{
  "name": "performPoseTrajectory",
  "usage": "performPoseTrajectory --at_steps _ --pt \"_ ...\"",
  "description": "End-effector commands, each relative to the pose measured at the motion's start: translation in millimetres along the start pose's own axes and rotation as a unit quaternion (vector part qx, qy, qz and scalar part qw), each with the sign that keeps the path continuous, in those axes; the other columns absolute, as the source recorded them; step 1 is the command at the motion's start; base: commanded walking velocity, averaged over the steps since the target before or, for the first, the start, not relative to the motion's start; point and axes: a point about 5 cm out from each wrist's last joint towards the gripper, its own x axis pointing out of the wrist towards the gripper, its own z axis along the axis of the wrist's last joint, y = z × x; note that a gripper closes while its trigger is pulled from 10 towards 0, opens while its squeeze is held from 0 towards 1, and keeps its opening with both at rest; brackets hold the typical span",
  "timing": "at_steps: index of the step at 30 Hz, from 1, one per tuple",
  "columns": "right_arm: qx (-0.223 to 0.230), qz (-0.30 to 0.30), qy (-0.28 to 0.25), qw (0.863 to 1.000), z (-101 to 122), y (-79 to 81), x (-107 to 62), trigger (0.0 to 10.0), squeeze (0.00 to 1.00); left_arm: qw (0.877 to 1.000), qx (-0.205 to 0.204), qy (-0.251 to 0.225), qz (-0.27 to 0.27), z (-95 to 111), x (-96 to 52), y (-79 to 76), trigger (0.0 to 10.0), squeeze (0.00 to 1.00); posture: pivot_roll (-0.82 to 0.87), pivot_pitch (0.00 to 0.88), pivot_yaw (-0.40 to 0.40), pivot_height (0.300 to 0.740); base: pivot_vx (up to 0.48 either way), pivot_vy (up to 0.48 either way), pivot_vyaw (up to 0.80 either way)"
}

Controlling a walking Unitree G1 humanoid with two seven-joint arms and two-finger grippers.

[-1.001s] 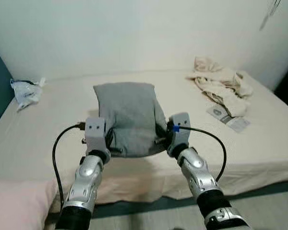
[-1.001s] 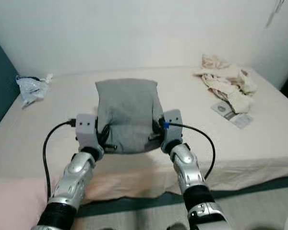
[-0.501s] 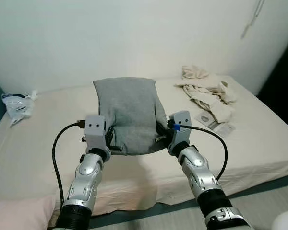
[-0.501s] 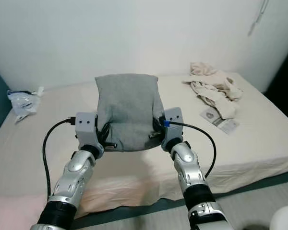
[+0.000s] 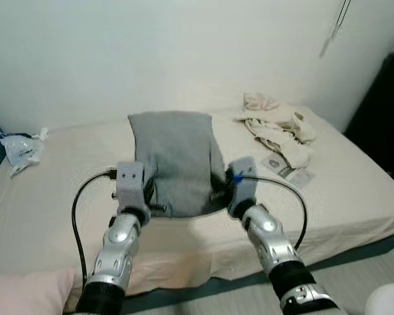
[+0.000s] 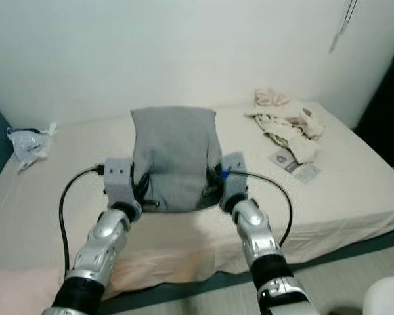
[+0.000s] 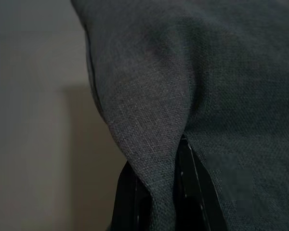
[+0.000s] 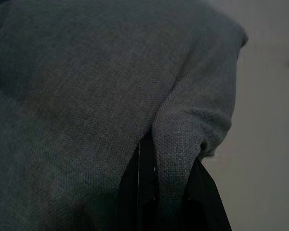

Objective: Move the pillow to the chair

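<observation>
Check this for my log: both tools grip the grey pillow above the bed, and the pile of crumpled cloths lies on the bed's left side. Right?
Not quite. The crumpled cloths lie on the bed's right side, as the left eye view shows. Both the left tool and right tool do grip the grey pillow.

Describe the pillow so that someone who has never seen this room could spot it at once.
A wide bed with a cream sheet runs along the white wall. Above its near edge, the pillow is pinched between the left gripper and the right gripper. It is plain dark grey, unlike the pale crumpled clothes and the plastic bag.
</observation>
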Motion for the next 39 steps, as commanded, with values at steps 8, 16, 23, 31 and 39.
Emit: performPoseTrajectory --at_steps 8,16,23,31,39 --pt "0.015 -0.04 0.029 0.999 -23.3 -10.8 -13.6 10.0 0.0 0.999 0.031 0.013 0.027 -9.5 -6.4 21.8 10.0 0.0 0.02 0.022 -0.019 0.74 0.0 0.0 0.0" --pt "0.026 -0.036 0.021 0.999 -21.4 -8.5 -10.2 10.0 0.0 0.999 0.047 0.005 0.012 -9.9 -5.4 17.4 10.0 0.0 0.02 0.018 -0.017 0.74 0.0 0.0 -0.17" --pt "0.024 -0.032 0.021 0.999 -22.0 -6.5 -10.9 10.0 0.0 0.999 0.038 -0.001 0.004 -8.7 -6.4 13.3 10.0 0.0 0.01 0.028 -0.015 0.74 0.0 0.0 -0.8" --pt "0.026 -0.032 0.019 0.999 -23.2 -7.2 -12.5 10.0 0.0 0.999 0.039 -0.004 0.002 -7.8 -6.3 9.2 10.0 0.0 0.01 0.041 -0.014 0.74 0.0 0.0 -0.8" --pt "0.026 -0.032 0.018 0.999 -22.5 -7.6 -12.7 10.0 0.0 0.999 0.039 -0.004 0.005 -8.5 -7.9 10.7 10.0 0.0 0.01 0.049 -0.016 0.74 0.0 0.0 -0.8"
